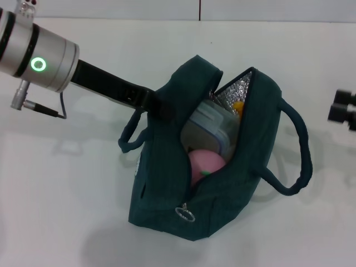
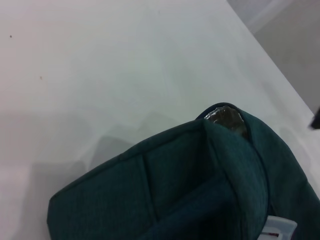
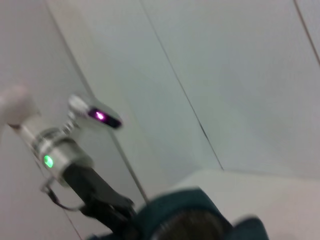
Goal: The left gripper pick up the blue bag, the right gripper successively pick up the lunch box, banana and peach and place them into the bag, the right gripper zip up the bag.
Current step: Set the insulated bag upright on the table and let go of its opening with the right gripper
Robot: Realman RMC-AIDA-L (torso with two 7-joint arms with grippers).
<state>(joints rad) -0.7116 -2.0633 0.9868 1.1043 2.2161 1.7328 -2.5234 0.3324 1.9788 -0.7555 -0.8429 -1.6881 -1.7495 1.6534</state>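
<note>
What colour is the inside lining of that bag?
Shiny silver foil lining inside the dark teal blue bag; clearest in the head view.

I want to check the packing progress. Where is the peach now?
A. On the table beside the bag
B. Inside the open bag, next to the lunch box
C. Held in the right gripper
B: the pink peach lies inside the open blue bag, beside the lunch box.

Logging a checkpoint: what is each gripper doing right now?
Left gripper: shut on the blue bag at its rim.
Right gripper: away from the bag; cannot tell.
</note>
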